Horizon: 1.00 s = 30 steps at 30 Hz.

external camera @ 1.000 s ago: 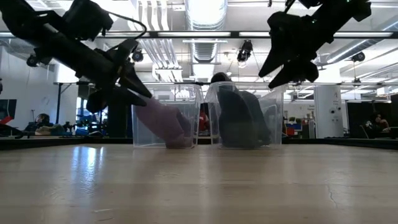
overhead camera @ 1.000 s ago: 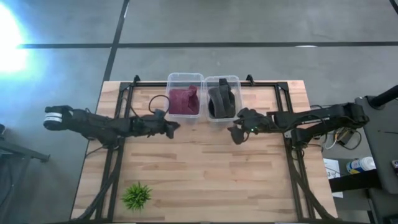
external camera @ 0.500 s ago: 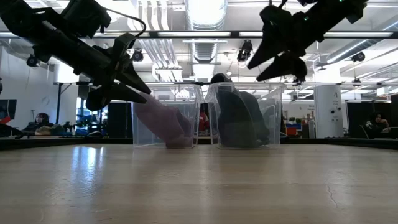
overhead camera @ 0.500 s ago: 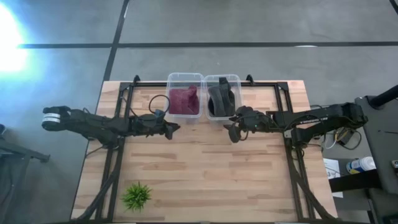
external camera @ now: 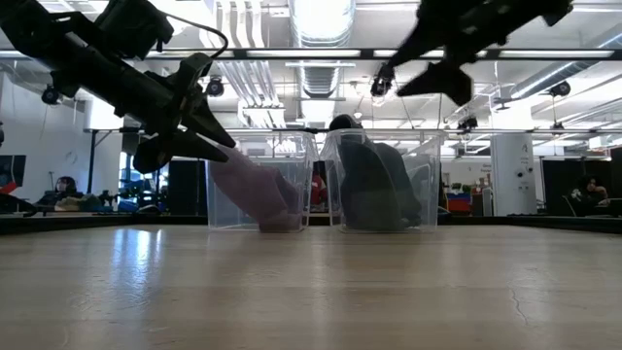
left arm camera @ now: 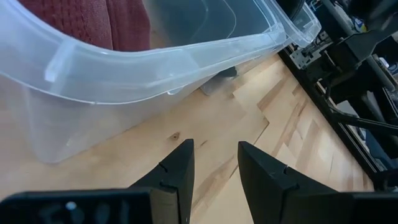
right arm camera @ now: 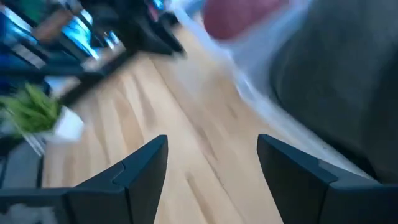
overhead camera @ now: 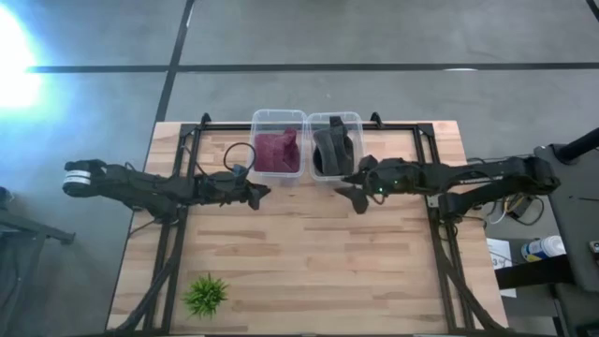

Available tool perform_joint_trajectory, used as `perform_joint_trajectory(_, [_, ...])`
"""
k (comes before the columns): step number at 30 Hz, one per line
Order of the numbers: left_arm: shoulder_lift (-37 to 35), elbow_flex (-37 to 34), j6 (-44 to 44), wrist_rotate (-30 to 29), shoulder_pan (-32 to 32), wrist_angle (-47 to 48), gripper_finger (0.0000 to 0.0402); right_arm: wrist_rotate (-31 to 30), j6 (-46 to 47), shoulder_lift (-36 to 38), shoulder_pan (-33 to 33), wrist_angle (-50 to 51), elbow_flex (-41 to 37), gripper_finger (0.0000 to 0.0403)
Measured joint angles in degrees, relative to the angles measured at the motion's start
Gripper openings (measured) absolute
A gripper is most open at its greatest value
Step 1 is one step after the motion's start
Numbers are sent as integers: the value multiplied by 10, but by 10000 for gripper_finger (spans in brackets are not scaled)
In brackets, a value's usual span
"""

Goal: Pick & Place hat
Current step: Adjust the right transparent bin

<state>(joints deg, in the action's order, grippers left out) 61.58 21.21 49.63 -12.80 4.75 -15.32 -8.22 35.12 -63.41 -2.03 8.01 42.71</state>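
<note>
Two clear plastic bins stand side by side at the table's far edge. The left bin [overhead camera: 277, 150] holds a maroon hat [left arm camera: 93, 22]. The right bin [overhead camera: 334, 148] holds a dark grey hat [external camera: 374, 190] that leans against its wall. My left gripper [overhead camera: 258, 192] hovers open above the table, just near of the maroon hat's bin [left arm camera: 155, 68]. My right gripper [overhead camera: 349, 190] hangs open and empty in the air by the near right corner of the grey hat's bin, high above the table [external camera: 413, 70]. In its wrist view the fingers [right arm camera: 143, 165] stand wide apart.
A small green potted plant [overhead camera: 206, 295] stands near the table's near left corner. Black frame rails [overhead camera: 178, 215] run along both sides of the wooden table. Bare wood [overhead camera: 309, 253] lies between the arms and the near edge.
My right gripper has risen and moved toward the far edge and a little left, closing on the grey hat's bin, and its fingers have tipped toward level. My left gripper has kept almost still. Both hats lie unmoved in their bins.
</note>
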Motion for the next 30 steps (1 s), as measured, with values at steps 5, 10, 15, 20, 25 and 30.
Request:
perform_joint_trajectory(5, [0,0,0,0,0,2,117,11,49,67,0,123,2,247])
perform_joint_trajectory(10, [0,0,-1,0,0,9,117,19,68,140,-3,271,3,247])
perform_joint_trajectory(15, [0,0,-1,0,0,13,116,-72,143,171,-5,409,-1,247])
perform_joint_trajectory(20, [0,0,-1,0,0,13,116,-192,174,147,-11,388,-17,247])
perform_joint_trajectory(25, [0,0,0,0,0,13,116,-244,197,89,-41,361,-26,247])
perform_joint_trajectory(30, [0,0,0,1,0,13,116,-233,199,32,-62,303,-26,247])
